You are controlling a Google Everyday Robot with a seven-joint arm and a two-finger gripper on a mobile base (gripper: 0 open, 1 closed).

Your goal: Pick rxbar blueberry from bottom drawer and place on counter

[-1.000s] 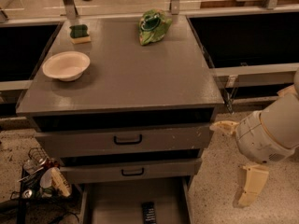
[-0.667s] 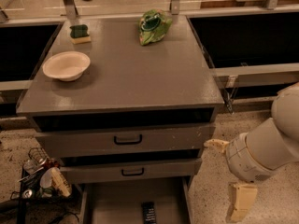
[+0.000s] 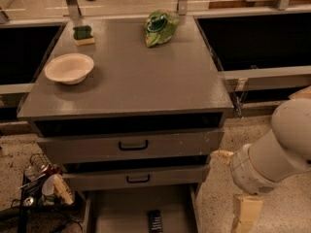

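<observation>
Reaching stage: gripper [image 3: 244, 216] low, right of open bottom drawer [image 3: 119, 211], open and empty. The rxbar blueberry [image 3: 155, 222] lies flat inside, so best descend vertically, spanning its narrow width.

Matte painted counter [image 3: 146, 76]; smooth plastic jaws lower right.

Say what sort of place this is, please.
Likely a mock kitchen: the grey counter holds a bowl, sponge and green chip bag. The gripper hangs lower right, beside the open bottom drawer.

The rxbar blueberry [image 3: 155, 222] lies in the bottom drawer [image 3: 119, 211], under the counter [image 3: 146, 81]; the tool [image 3: 244, 216] hangs right of that drawer.
</observation>
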